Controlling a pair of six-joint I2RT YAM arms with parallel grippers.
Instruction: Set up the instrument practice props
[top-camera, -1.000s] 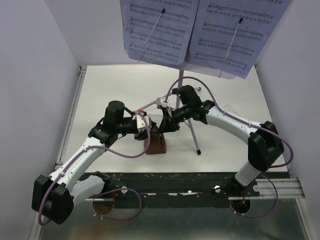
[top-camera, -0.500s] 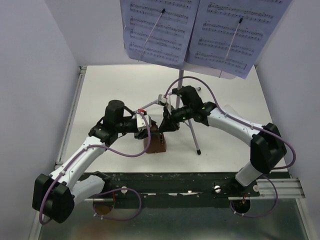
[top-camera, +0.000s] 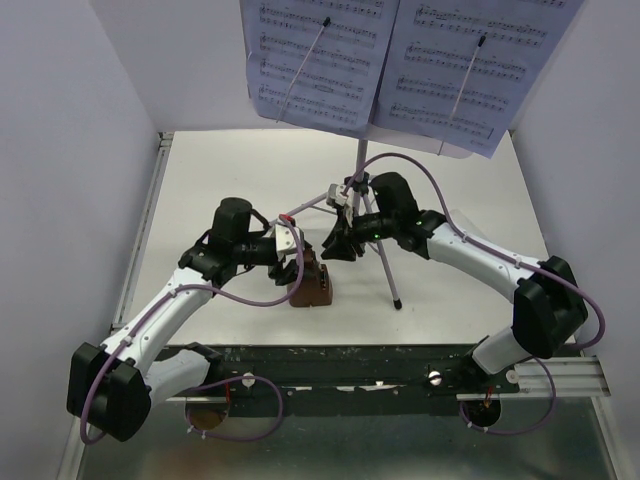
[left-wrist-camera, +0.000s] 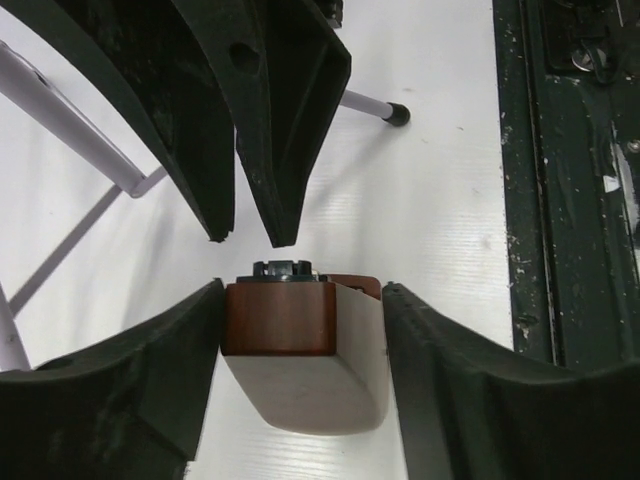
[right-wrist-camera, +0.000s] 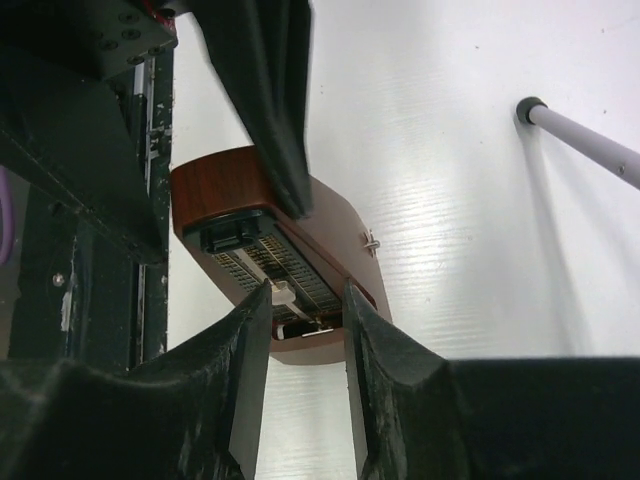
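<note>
The brown metronome (top-camera: 312, 287) stands upright on the white table, in front of the music stand's pole (top-camera: 362, 165). Lavender sheet-music pages (top-camera: 320, 60) rest on the stand at the top of the overhead view. My left gripper (top-camera: 297, 263) is open around the metronome's top (left-wrist-camera: 290, 320), one finger at each side. My right gripper (top-camera: 336, 247) is open a little, its fingertips on either side of the white pendulum on the metronome's open face (right-wrist-camera: 270, 265), which sits next to one fingertip. The right gripper also shows in the left wrist view (left-wrist-camera: 248, 238), above the metronome.
Thin tripod legs spread over the table just behind and right of the metronome, one black foot (top-camera: 397, 303) near it, also seen from the left wrist (left-wrist-camera: 398, 113) and right wrist (right-wrist-camera: 530, 108). A dark rail (top-camera: 350, 365) runs along the front edge. Lavender walls enclose both sides.
My right arm has swung a little to the right and back, with its gripper staying at the metronome's face. The left gripper has opened, letting go of the metronome, and barely moved.
</note>
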